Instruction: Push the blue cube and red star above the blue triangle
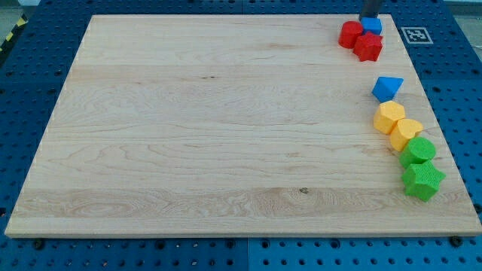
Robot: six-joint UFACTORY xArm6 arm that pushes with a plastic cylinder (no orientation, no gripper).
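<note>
The blue cube (371, 25) sits at the view's top right, between a red round block (349, 35) on its left and the red star (368, 47) just below it; all three touch. The blue triangle (387, 88) lies lower down near the board's right edge, apart from them. My tip (370, 18) is at the top edge of the view, right against the blue cube's upper side, above the whole cluster.
Below the blue triangle, two yellow blocks (389, 117) (407, 132) and two green blocks (418, 151) (422, 181) run in a touching line down the right edge of the wooden board (211, 128). A marker tag (414, 35) lies off the board at top right.
</note>
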